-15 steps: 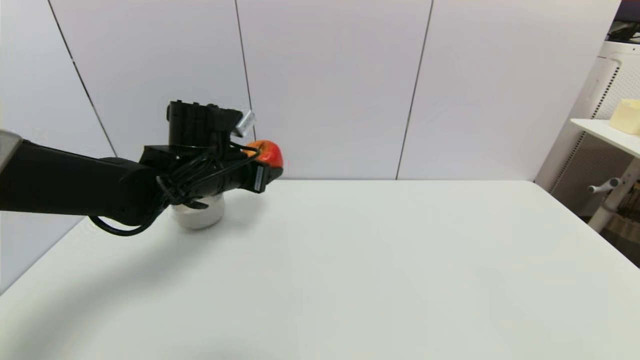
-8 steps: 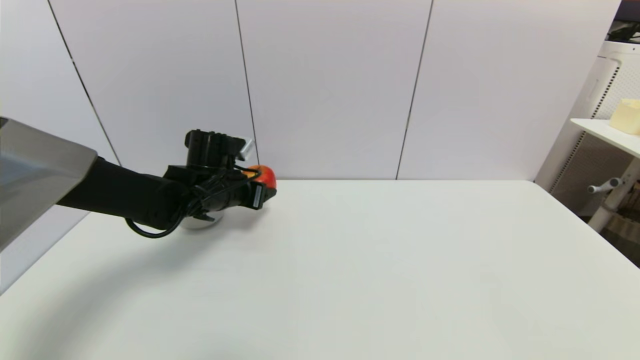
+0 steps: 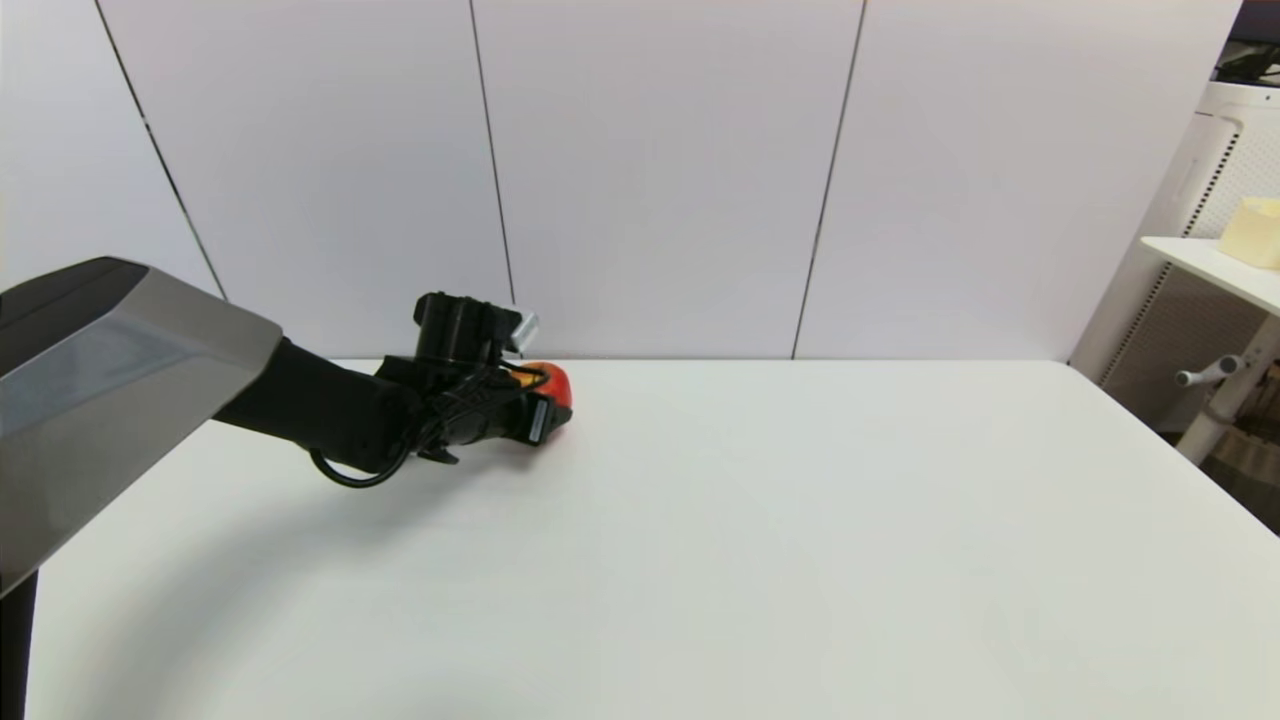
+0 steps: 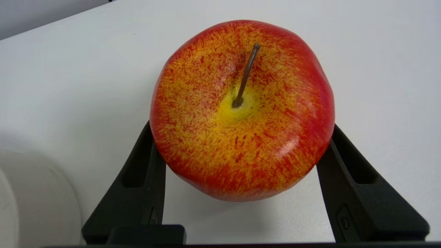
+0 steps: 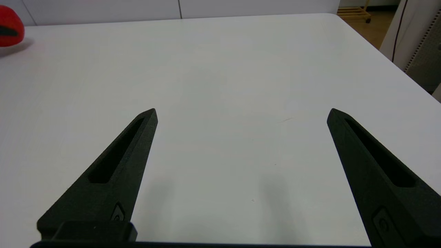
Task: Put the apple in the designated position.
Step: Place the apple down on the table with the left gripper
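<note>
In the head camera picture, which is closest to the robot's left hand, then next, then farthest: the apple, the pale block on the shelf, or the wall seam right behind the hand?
From the left hand, nearest first:
1. The apple, held in the hand, low over the table's far left part.
2. The wall seam, just behind the hand.
3. The pale block, on the shelf at the far right.

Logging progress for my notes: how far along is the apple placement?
Pickup is done: the left gripper has its jaws shut on the apple, low over the white table near its far edge. Release and withdrawal remain. The right gripper waits open.
</note>
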Tool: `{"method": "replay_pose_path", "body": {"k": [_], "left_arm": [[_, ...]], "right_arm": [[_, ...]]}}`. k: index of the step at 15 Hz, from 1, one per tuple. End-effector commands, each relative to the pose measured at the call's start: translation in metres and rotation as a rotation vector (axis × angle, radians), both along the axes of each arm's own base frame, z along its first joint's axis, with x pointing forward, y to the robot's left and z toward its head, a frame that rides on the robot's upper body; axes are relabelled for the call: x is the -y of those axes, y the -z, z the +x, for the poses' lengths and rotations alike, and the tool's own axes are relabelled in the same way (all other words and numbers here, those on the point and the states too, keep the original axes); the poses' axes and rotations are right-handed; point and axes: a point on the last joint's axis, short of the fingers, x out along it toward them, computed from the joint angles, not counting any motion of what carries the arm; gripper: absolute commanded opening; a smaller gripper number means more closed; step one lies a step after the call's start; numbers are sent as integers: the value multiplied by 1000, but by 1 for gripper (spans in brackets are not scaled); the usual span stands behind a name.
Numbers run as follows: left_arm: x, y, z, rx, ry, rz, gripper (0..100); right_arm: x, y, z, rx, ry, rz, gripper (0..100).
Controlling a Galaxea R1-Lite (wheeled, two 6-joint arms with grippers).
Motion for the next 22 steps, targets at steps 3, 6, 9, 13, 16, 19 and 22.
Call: {"method": "replay_pose_path", "body": {"k": [3,6,9,13,16,19,22], "left_arm": [[-4,-1,-9,-19,-2,8,100],[-4,0,-9,-29,0,13,100],[-5,-5,-12,-30,3,18,100],[-15,-52,-35,46,16,8,100],[-36,-102,-84,169,26,-11,100],[-67,-120,-153,242,16,-38,100],[-107,-96,-228,308,-40,-49,100]], "right_arm": [[0,0,0,-1,0,-1,100],[0,0,0,-1,0,-1,100],[0,0,0,-3,0,-1,100],[0,0,0,-1,2,-1,100],[0,0,0,-1,0,-1,100],[0,0,0,-1,0,-1,100],[0,0,0,-1,0,-1,100]]}}
